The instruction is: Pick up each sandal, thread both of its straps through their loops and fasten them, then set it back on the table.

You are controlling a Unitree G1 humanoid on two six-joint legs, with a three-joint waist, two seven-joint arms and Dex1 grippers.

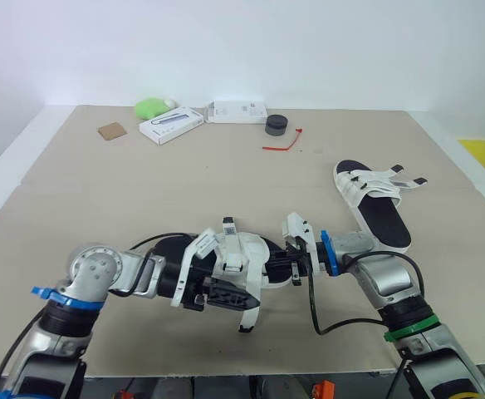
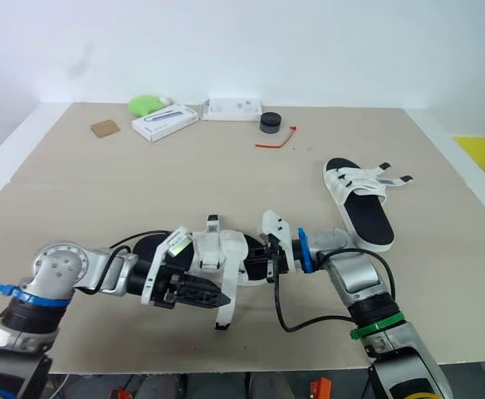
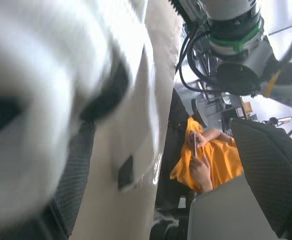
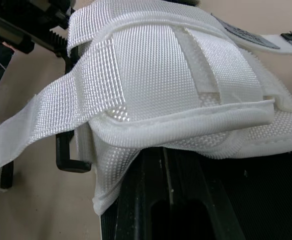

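Left eye view puts the work close to the near edge of the table (image 1: 101, 199), about the middle, where both arms meet on one sandal. The held sandal (image 1: 255, 253) lies lengthways between them, with its black sole running left to right and its white straps on top.

The right gripper (image 1: 295, 268) comes in from the right and is closed on that end of the sole. I read this as the anchoring hold, steadying the shoe so the other arm can work the straps. The left gripper (image 1: 213, 293) sits against the near-left side of the sandal, right by the strap band. I cannot tell whether it is pinching anything, because the webbing covers it.

One loose strap (image 1: 249, 314) hangs from the near side toward the table with its end free, so that one at least is not yet through its loop. The right wrist view shows the woven band close up, with one flap folded across the top and another trailing off free.

The second sandal (image 1: 374, 202) rests flat on the table further off on the right, well apart from the arms. Its strap tips stick out to the right, so it looks unfastened and waiting its turn. Small clutter, among it a red tie (image 1: 282, 145), sits toward the far edge, out of the way.
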